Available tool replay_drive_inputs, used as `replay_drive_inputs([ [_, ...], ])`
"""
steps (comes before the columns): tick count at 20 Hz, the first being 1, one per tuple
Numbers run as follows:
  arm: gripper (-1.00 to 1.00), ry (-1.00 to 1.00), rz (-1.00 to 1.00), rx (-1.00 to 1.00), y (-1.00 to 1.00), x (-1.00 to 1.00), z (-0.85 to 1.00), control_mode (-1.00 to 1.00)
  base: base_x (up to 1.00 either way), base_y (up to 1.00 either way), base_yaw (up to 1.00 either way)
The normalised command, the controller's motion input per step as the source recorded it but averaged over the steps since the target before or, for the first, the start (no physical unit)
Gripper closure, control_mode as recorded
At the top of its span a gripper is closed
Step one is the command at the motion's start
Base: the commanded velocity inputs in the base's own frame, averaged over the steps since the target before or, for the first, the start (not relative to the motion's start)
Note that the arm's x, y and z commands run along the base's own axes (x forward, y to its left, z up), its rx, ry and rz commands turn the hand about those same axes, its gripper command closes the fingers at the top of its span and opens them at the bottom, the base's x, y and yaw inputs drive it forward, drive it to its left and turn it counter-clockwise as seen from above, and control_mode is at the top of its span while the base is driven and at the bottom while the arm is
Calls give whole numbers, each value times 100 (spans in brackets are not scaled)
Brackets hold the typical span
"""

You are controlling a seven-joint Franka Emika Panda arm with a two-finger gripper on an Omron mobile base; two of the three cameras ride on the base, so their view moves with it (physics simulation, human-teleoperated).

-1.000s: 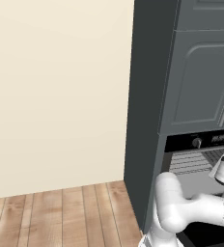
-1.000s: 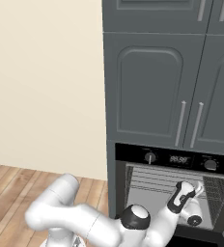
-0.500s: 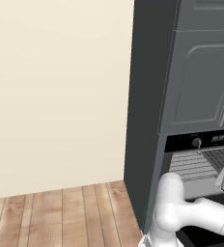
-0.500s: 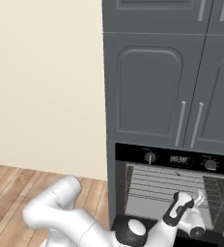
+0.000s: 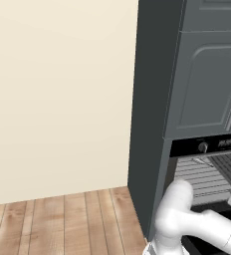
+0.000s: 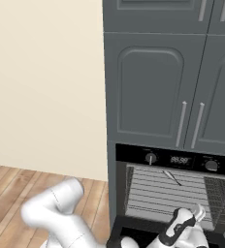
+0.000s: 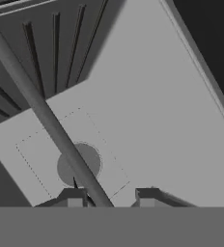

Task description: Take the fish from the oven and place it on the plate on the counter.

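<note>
We are reaching the claw [image 6: 198, 211] into the open oven [image 6: 175, 196] at lower right; grip state unclear, fish unplated.

The white arm bends at a big rounded elbow low in both base views and reaches forward and low, its forearm running toward the lower right corner of the right base view. The wrist ends in the gripper [image 6: 198, 211], which points up and forward. In the hand view the two dark fingertips [image 7: 75, 197] stand a little apart, with a narrow gap between them, neither wide nor fully closed.
</note>
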Motion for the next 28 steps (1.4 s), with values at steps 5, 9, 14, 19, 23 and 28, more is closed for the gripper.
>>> replay_drive_inputs([
  [5, 100, 10, 8, 0, 0, -66, -12, -100, 0, 0, 0],
  [9, 100, 18, 8, 0, 0, -65, -10, -100, 0, 0, 0],
  [14, 100, 17, 8, 0, 0, -77, -22, -100, 0, 0, 0],
  [19, 100, 16, 8, 0, 0, -88, -23, -100, 0, 0, 0],
  [23, 100, 14, 8, 0, -1, -97, -22, -100, 0, 0, 0],
  [28, 100, 9, 9, 0, -5, -100, -6, -100, 0, 0, 0],
])
